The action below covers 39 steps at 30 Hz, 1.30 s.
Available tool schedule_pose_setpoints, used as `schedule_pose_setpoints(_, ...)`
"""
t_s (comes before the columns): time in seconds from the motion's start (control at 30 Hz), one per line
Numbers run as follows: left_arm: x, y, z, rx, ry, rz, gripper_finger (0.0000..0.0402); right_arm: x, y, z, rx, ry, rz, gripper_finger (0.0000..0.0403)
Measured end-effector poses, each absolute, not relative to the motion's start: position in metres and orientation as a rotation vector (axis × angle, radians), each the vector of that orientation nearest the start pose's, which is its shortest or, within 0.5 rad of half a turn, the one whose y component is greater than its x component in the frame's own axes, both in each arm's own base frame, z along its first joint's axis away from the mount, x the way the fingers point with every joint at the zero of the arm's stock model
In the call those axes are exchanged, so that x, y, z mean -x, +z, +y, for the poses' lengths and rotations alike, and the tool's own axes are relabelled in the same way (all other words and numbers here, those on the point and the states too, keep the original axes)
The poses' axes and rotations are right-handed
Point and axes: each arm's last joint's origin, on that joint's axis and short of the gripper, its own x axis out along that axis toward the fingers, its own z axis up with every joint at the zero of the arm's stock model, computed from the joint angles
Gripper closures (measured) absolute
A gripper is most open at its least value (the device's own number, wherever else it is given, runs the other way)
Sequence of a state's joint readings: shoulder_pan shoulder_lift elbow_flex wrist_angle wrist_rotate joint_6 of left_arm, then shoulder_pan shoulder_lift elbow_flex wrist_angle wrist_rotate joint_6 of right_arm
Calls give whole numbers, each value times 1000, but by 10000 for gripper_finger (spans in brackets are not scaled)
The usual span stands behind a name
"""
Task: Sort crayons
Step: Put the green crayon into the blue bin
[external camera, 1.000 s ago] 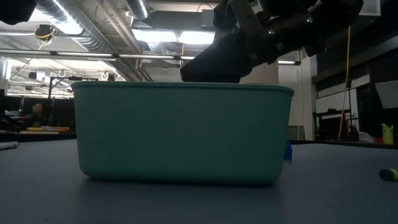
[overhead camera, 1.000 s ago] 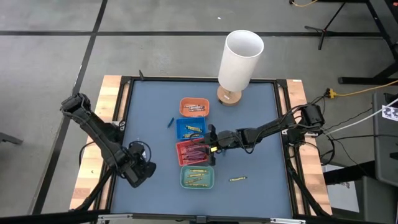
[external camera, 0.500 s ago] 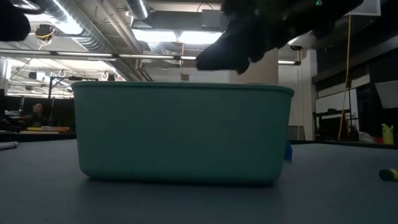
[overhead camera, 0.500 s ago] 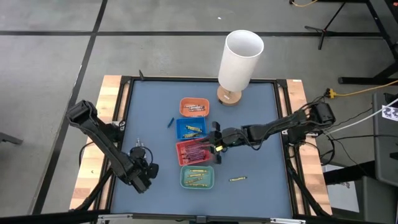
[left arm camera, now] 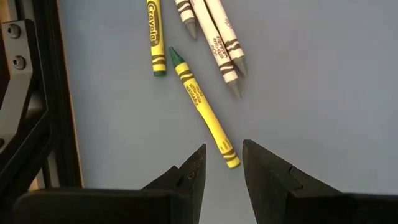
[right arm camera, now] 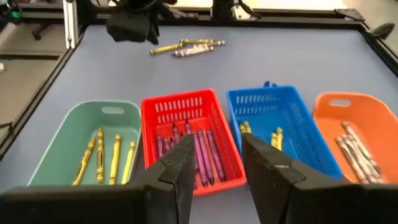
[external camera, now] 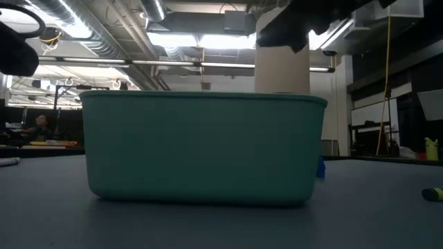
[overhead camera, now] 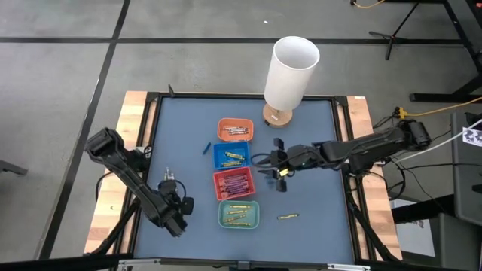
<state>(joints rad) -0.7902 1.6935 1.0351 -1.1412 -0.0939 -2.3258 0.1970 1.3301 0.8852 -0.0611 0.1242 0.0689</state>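
Note:
Four small trays stand in a row: orange point(overhead camera: 236, 129), blue point(overhead camera: 231, 156), red point(overhead camera: 235, 183) with purple crayons, and teal point(overhead camera: 239, 214) with yellow crayons. My left gripper point(left arm camera: 224, 165) is open at the table's left, low over several loose crayons point(overhead camera: 167, 175). Its fingertips stand on either side of the near end of a yellow crayon point(left arm camera: 202, 112); whether they touch it, I cannot tell. My right gripper point(overhead camera: 273, 162) is open and empty, right of the blue and red trays point(right arm camera: 186, 137). One yellow crayon point(overhead camera: 287, 216) lies loose right of the teal tray.
A tall white cylinder point(overhead camera: 290, 71) stands at the far edge. A blue crayon point(overhead camera: 205, 147) lies left of the blue tray. Another yellow crayon point(left arm camera: 155, 37) and three white crayons point(left arm camera: 214, 37) lie just beyond the left gripper. The teal tray's wall point(external camera: 201, 149) fills the low view.
My right gripper has drawn back from above the red tray toward the table's right edge and has risen a little. My left arm has shifted slightly toward the near edge, its gripper staying by the loose crayons.

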Motion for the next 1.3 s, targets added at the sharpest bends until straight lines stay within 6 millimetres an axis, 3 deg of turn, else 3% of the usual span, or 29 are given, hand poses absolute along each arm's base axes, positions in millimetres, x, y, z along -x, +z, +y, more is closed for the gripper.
schedule_pose_setpoints(0.37,-190,150,-185,896,1412,1122,311,-255,283,47,15,53,513,274)
schedule_pose_setpoints(0.6,-191,138,-187,864,1462,1110,311,-254,282,47,16,52,530,274)
schedule_pose_setpoints(1.3,-193,129,-190,863,1461,1107,312,-250,276,46,29,42,602,274)
